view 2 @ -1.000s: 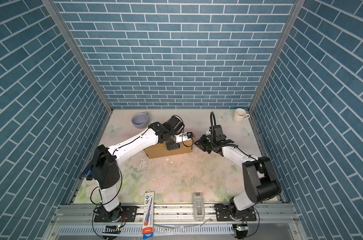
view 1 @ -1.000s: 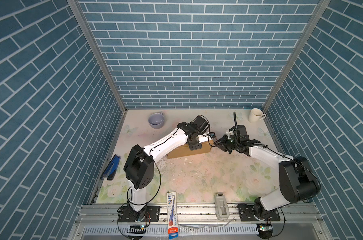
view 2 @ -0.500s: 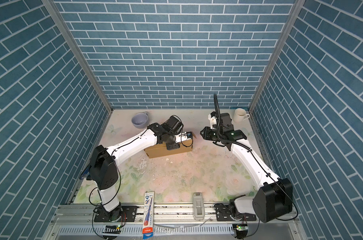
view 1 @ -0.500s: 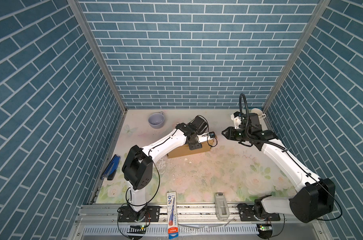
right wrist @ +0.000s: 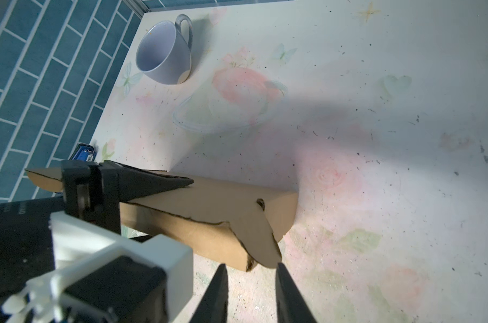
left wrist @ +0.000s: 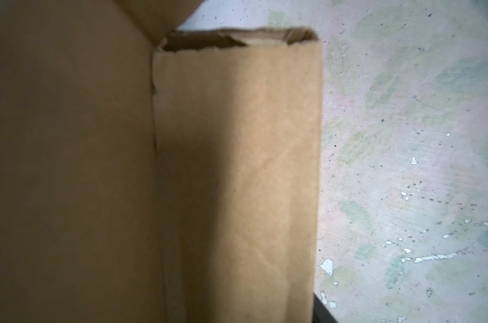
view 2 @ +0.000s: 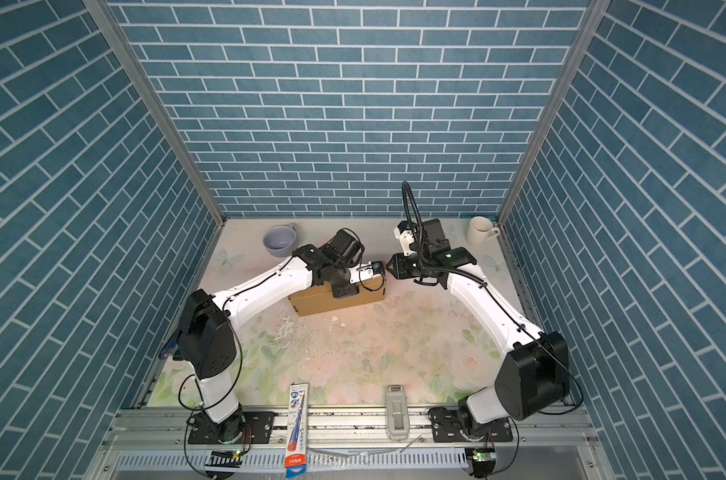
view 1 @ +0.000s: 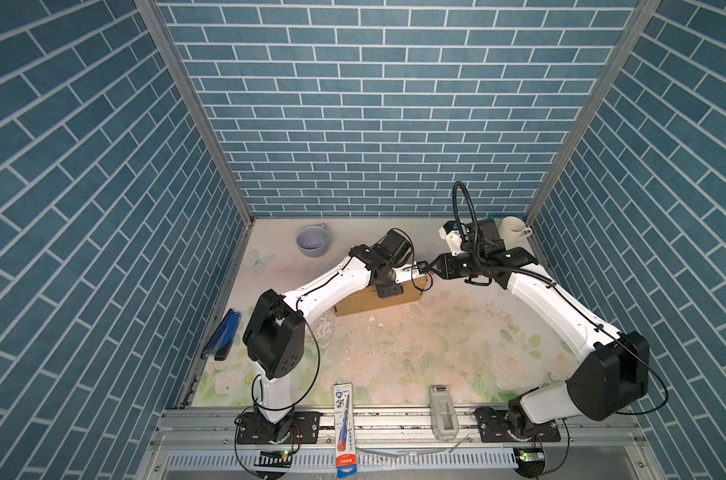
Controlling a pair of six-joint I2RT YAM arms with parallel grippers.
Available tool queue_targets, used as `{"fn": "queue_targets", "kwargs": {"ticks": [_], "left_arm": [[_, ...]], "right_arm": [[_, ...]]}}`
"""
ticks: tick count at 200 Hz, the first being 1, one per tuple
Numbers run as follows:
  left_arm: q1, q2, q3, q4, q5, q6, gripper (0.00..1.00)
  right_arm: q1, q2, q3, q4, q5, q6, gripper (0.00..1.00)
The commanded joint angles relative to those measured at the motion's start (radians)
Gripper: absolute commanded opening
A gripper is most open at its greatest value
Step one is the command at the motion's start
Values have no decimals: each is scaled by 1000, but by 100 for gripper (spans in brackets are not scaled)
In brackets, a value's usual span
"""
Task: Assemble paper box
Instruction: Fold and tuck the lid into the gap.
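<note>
The paper box (view 1: 369,300) (view 2: 332,305) lies folded on the table's far middle, brown and long. My left gripper (view 1: 389,289) (view 2: 344,291) comes down on it, one black finger (right wrist: 153,181) over its top panel and the other below; cardboard (left wrist: 237,167) fills the left wrist view. My right gripper (view 1: 434,269) (view 2: 390,269) hovers at the box's right end, close to the left wrist camera. Its fingers (right wrist: 287,293) stand apart around nothing in the right wrist view (right wrist: 250,279). A rounded end flap (right wrist: 259,240) sticks out just ahead of them.
A lavender mug (view 1: 312,241) (right wrist: 164,53) stands at the back left, a white mug (view 1: 513,230) in the back right corner. A blue tool (view 1: 224,336) lies by the left wall. A toothpaste carton (view 1: 344,419) and a grey device (view 1: 442,409) sit on the front rail.
The right arm lifted and stretched away from the box, then brought its gripper back to the box's right end with the jaws a little wider. The left arm and box stayed still.
</note>
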Motion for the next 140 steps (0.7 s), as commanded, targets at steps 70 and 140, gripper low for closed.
{"fn": "queue_targets", "kwargs": {"ticks": [70,140], "left_arm": [[48,25,-9,-31,161,51,57],[64,72,64,-117,200,91,56]], "right_arm": [[18,99,105,-22,31,-102,28],[34,144,149,-26,12,-91,25]]}}
